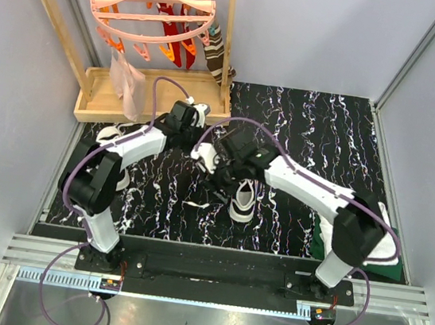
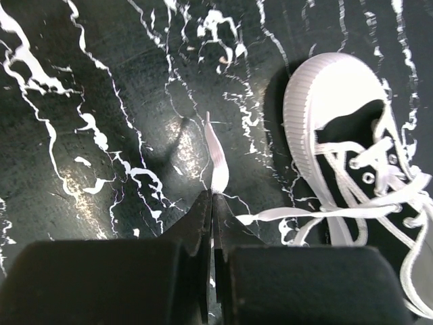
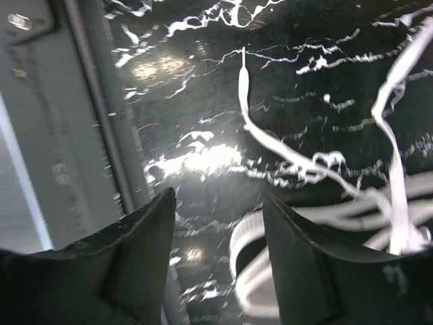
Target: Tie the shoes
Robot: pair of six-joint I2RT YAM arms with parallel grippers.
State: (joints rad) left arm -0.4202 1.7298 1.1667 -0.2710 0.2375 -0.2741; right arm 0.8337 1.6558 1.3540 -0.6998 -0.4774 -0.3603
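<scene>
Left tool (image 2: pixel 212 198) pinching lace (image 2: pixel 218 162), shoe (image 2: pixel 318 95) pointing away

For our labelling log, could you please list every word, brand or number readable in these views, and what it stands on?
No text can be read.
The black canvas sneaker with white sole and laces shows no legible brand.
The small orange part at the left arm's base is too small to read.

No legible text, perhaps from blur.

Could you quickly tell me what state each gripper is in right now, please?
Left gripper: closed, pinching a white lace.
Right gripper: open, holding nothing.
</scene>
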